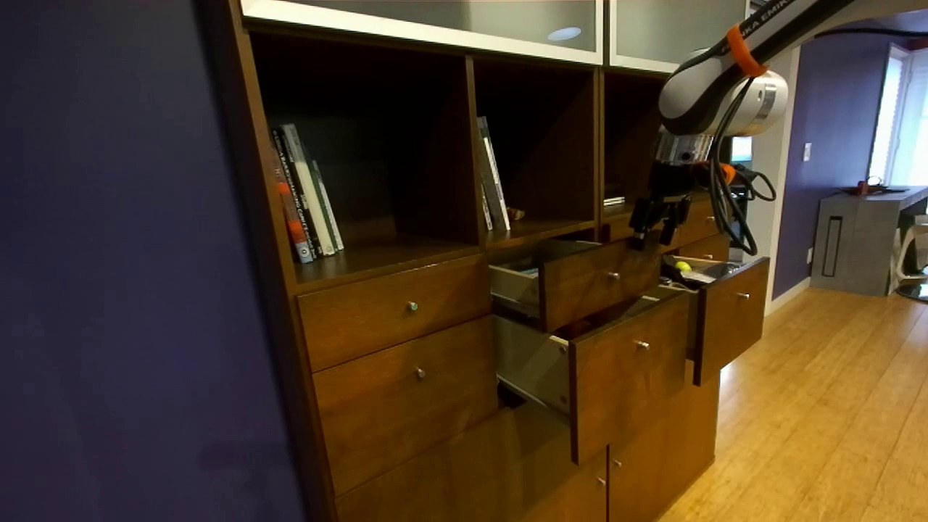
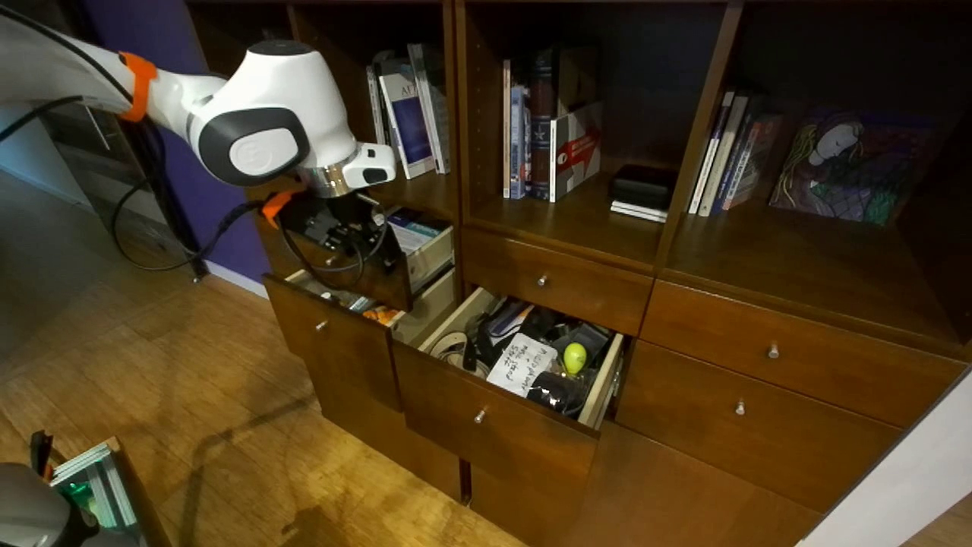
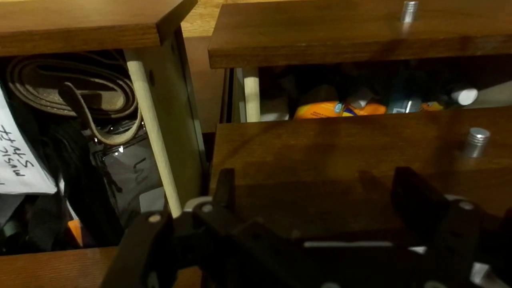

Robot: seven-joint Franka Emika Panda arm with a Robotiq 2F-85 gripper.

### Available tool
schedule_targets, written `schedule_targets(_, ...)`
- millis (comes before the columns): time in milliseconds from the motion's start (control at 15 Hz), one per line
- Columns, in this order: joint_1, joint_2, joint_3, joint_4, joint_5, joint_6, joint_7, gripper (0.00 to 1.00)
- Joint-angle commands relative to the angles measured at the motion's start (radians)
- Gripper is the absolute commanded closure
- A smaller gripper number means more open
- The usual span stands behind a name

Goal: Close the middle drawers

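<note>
1. Find the shallow drawer (image 1: 591, 290) near three o'clock in an exterior view, pulled out of the cabinet (image 1: 507, 464); presumably needs a push on the front (image 3: 312, 152).
2. At five o'clock from there, find the taller drawer (image 1: 631, 384), out farther; needs closing too, probably separately.
3. At two o'clock from the shallow drawer, see the gripper (image 1: 652, 239) by the top of that front, with fingers (image 3: 414, 196) spread and nothing pinched: likely set to press, not grasp the knob (image 3: 477, 141). Cannot tell about contact.
4. See the arm (image 2: 254, 99) reaching in from ten o'clock in an exterior view, plausibly for pushing inward.
5. Near six o'clock in an exterior view, see the wider drawer (image 2: 505, 429), also out, judged outside the job; carries a handwritten note (image 2: 522, 365), perhaps as a label.
6. Near ten o'clock in an exterior view, see books (image 1: 308, 196) tilted, apparently propping one another.
</note>
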Motion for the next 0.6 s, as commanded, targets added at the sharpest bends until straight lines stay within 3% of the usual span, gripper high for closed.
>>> schedule_targets(0,0.004,0.083,0.015,0.063,0.032,0.06,0.004,0.0)
schedule_targets(67,-0.008,0.033,0.016,0.021,0.003,0.025,0.0,0.0)
schedule_targets(533,-0.009,0.078,0.022,0.053,0.008,0.05,-0.001,0.0)
